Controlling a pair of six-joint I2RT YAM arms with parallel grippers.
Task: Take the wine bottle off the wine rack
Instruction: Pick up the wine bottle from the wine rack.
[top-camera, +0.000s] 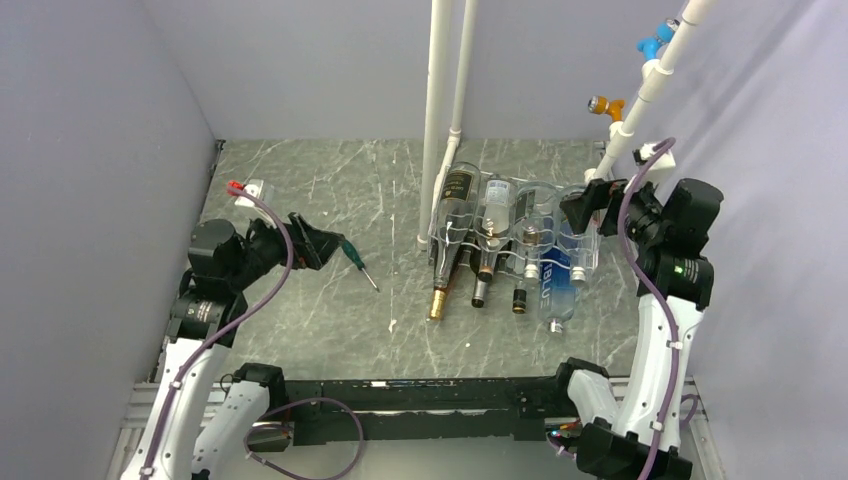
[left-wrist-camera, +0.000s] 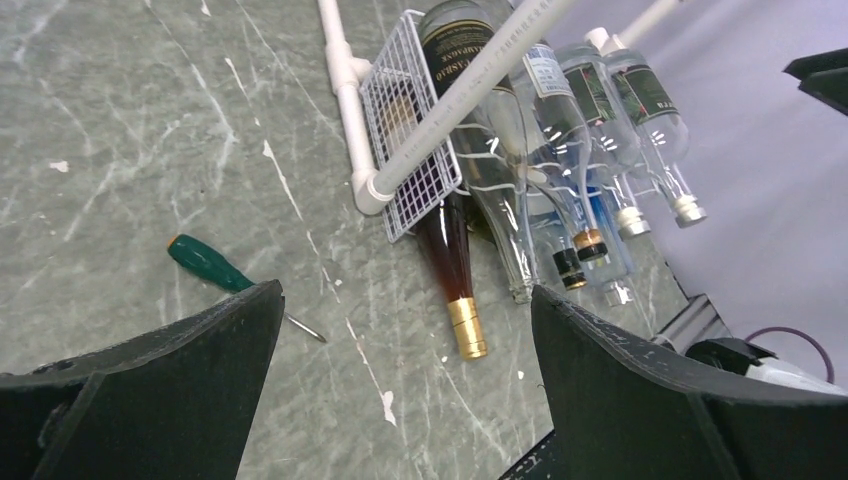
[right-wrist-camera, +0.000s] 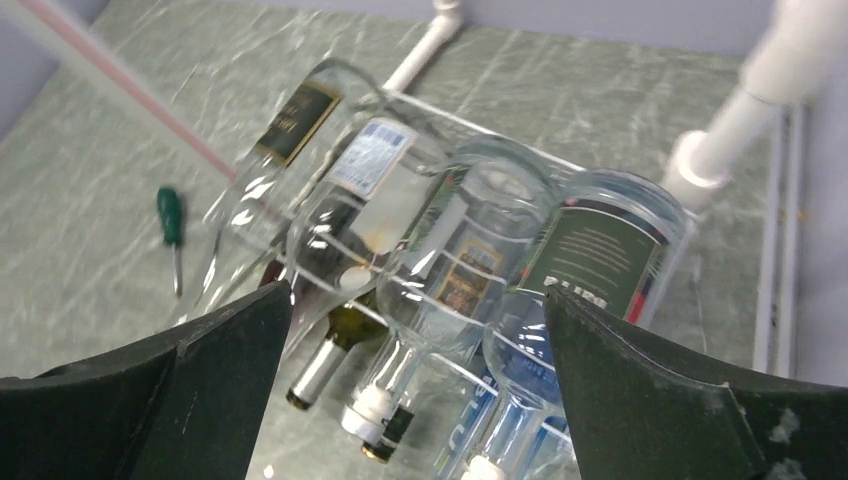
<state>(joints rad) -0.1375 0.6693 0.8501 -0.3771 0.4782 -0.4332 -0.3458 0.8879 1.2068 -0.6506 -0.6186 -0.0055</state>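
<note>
Mostly clear bottles (right-wrist-camera: 470, 230), white wine rack (left-wrist-camera: 395, 90)

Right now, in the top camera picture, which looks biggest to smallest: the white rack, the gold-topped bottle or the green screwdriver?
Largest: the wine rack.
Next: the gold-topped bottle, though the rack hides part of it.
Smallest: the green screwdriver.

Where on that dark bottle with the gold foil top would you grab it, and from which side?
Probably the neck, just behind the gold foil, approached from the front of the wine rack. The dark bottle lies in the lower tier, its body caged under a clear bottle and the wires. Only the slim neck sticks out toward the arms, so it should slide straight out.
</note>
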